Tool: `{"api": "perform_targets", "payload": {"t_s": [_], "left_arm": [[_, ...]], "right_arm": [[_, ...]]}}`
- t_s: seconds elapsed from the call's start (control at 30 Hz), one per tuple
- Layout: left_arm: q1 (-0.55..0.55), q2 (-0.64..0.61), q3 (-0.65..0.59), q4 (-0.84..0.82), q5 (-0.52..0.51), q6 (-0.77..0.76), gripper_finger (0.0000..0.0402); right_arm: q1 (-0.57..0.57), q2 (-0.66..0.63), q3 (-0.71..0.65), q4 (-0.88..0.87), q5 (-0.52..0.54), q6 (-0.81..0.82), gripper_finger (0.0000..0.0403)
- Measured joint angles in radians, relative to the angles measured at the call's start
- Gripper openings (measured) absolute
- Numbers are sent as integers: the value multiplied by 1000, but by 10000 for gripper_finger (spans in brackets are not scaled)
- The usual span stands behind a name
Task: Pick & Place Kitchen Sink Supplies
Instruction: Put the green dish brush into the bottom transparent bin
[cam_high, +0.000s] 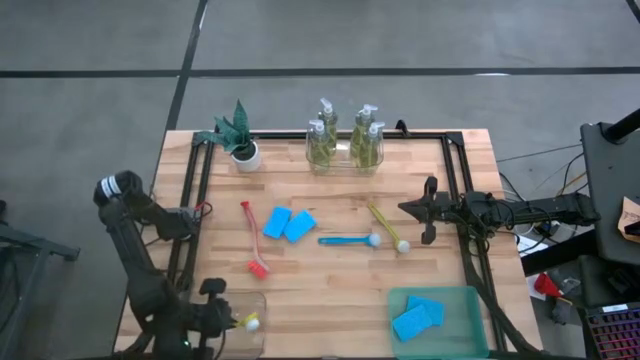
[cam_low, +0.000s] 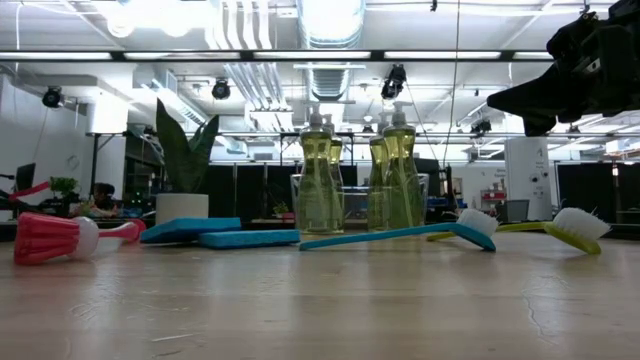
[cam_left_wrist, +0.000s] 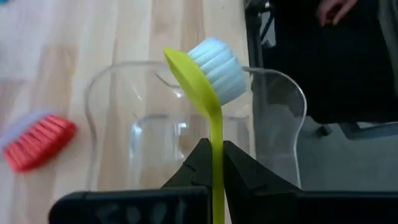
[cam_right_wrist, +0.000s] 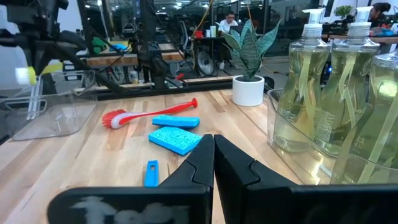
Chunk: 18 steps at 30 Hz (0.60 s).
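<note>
- 2 blue sponges (cam_high: 289, 224) lie mid-desk, red brush (cam_high: 253, 243) beside.
- Left gripper (cam_high: 232, 320) pinches a yellow brush (cam_left_wrist: 210, 81) over the clear container (cam_left_wrist: 112, 99), front-left corner.
- Right gripper (cam_high: 428, 211), fingers closed, empty, near right edge.

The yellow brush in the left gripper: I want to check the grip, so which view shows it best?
The left wrist view: the left gripper is shut on the yellow brush, over the clear container. The high view shows only its head. The right wrist view shows it far off. The low view misses it.
</note>
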Motion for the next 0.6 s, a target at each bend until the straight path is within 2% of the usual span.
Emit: {"api": "perform_targets", "payload": {"t_s": [0.17, 0.6], "left_arm": [[-1, 58, 0, 2, 70, -25, 12], [0, 149, 0, 24, 61, 17, 13]], "right_arm": [[0, 0, 0, 0, 0, 0, 9], [0, 0, 0, 0, 0, 1, 9]]}}
